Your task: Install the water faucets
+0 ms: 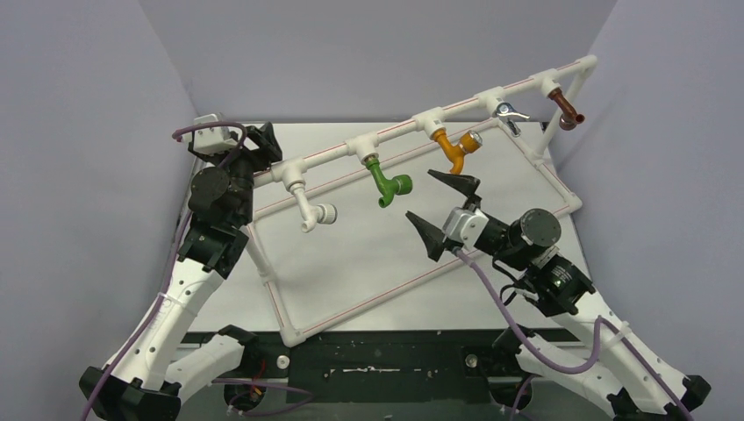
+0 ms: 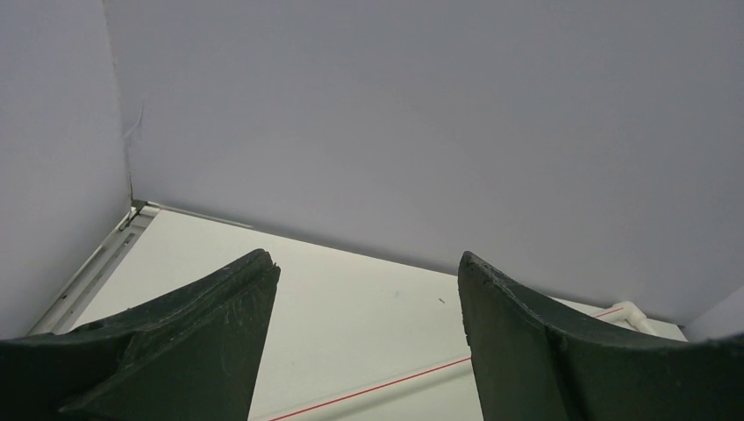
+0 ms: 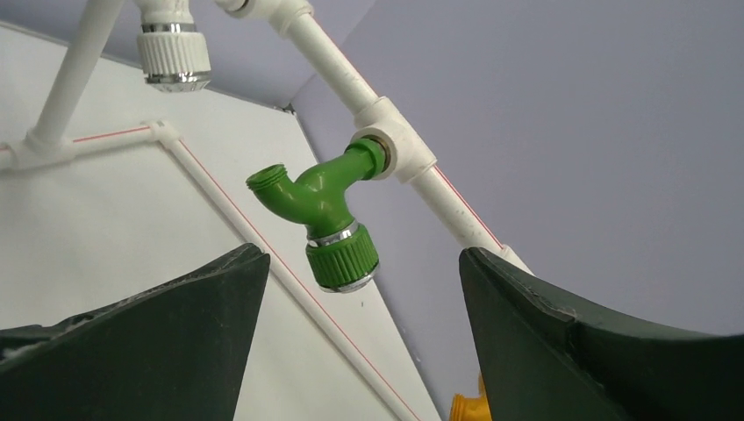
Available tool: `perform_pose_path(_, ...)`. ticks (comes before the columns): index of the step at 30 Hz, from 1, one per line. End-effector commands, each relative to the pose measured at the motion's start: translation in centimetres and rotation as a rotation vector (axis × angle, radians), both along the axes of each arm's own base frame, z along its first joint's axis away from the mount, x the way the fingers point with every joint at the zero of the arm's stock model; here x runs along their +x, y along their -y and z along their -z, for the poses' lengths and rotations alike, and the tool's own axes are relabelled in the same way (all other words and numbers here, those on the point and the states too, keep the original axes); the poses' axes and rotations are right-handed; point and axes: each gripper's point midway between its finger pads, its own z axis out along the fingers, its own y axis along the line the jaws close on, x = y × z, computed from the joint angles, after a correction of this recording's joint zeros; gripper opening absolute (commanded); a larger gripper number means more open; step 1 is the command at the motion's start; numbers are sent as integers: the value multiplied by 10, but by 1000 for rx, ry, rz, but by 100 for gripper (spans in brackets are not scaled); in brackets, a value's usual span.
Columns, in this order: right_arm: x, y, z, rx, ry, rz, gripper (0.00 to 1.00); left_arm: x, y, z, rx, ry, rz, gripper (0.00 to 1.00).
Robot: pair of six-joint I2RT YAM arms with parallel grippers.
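Right claw, black and two-fingered, stands wide and empty just short of the bright green plastic bent faucet. Its jaws flank the faucet in the wrist view, apparently lined up to grasp the ribbed cap. This faucet hangs by its neck from a tee on the long white red-striped pipe frame, seemingly seated. Along the same rail hang the white faucet, orange faucet, silver metal faucet and brown faucet. Farthest, the left claw is spread, holding nothing, near the rail's left end; contact cannot be told.

open air between right gripper and green faucet.
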Motion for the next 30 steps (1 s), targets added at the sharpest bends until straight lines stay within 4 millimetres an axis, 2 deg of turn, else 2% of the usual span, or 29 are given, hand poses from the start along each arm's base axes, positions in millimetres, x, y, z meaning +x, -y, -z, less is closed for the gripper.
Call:
perform_pose_path(1, 0, -9, -16, -80, 180, -4, 82, -8, 15, 120, 181, -390, 74, 73)
perform_pose_path(4, 2, -21, -7, -139, 224, 26, 81, -9, 17, 120, 183, -390, 78, 73)
perform_pose_path(8, -5, -42, 7, -227, 294, 66, 81, -10, 19, 120, 186, -390, 82, 73)
perform_pose_path(10, -5, -46, 6, -226, 341, 106, 81, -10, 21, 119, 188, -389, 86, 73)
perform_pose_path(13, 6, -46, 10, -249, 384, 237, 78, -11, 22, 119, 190, -387, 85, 73)
perform_pose_path(17, 13, -42, 6, -225, 432, 347, 72, -12, 25, 119, 192, -387, 93, 73)
perform_pose_path(27, 27, -42, 8, -185, 460, 458, 61, -13, 27, 119, 193, -387, 99, 73)
perform_pose_path(30, 32, -43, 9, -183, 452, 471, 55, -13, 27, 120, 194, -388, 97, 73)
